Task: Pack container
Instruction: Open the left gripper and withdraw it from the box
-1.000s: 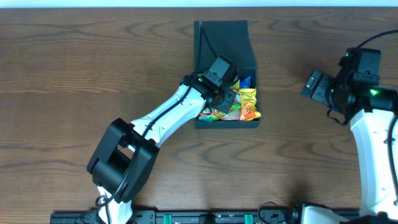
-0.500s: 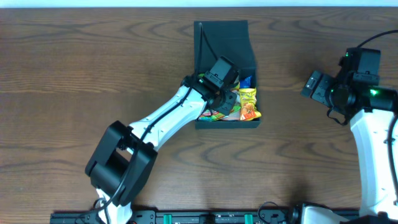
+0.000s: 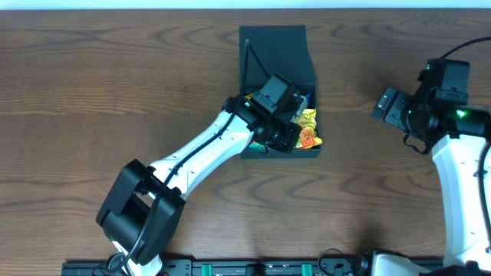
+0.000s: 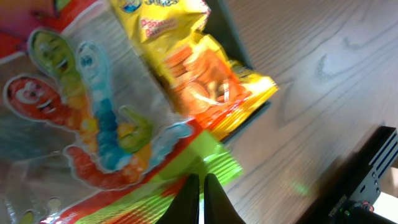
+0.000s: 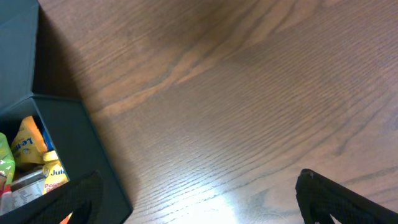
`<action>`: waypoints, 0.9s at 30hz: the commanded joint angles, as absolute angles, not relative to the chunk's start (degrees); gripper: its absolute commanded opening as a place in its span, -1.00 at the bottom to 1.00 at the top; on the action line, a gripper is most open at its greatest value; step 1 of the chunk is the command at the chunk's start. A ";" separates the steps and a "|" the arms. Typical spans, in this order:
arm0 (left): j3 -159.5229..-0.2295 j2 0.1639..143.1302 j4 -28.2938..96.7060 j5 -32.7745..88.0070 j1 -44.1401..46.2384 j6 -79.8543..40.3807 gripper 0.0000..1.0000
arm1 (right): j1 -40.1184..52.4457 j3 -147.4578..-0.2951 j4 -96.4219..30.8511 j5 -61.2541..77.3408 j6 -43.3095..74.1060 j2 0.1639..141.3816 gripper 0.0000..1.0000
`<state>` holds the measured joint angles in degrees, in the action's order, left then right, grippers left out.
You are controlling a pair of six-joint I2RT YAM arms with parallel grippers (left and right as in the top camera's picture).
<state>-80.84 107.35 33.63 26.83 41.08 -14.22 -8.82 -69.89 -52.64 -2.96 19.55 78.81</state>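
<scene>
The dark teal container [image 3: 279, 154] stands open at the table's middle back, its flap lid [image 3: 275, 40] raised at the far side. Snack packets fill it: a gummy-worm packet [image 4: 81, 124] and a yellow-orange packet [image 3: 308, 132], also in the left wrist view [image 4: 205, 81]. My left gripper [image 3: 284, 132] is raised above the container, over the packets. Its fingers [image 4: 201, 193] are pressed together, pinching the gummy-worm packet by its green edge. My right gripper [image 3: 387, 107] is open and empty over bare table to the right of the container [image 5: 74, 137].
The wooden table [image 3: 92, 92] runs wide to the left and front of the container. The container's right wall [image 5: 99, 168] lies at the left of the right wrist view, close to that gripper's left finger [image 5: 56, 199].
My left gripper has moved up, right and toward the front above the container, now covering more of the packets. The right arm has not moved.
</scene>
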 commanded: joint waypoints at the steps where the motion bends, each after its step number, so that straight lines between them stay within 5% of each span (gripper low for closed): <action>1: -77.28 106.74 31.94 28.99 38.81 -15.49 -0.88 | -9.13 -69.60 -52.62 -2.96 20.12 78.87 0.99; 9: -71.96 106.83 22.06 28.10 38.33 -15.88 -0.88 | -9.13 -69.60 -52.62 -2.96 20.12 78.87 0.98; 27: -70.46 99.85 21.32 25.06 37.26 -16.03 -0.88 | -9.13 -69.60 -52.64 -2.96 20.12 78.87 0.99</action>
<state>-70.06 104.36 21.12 27.24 38.30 -16.32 -8.82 -69.89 -52.64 -2.96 19.55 78.78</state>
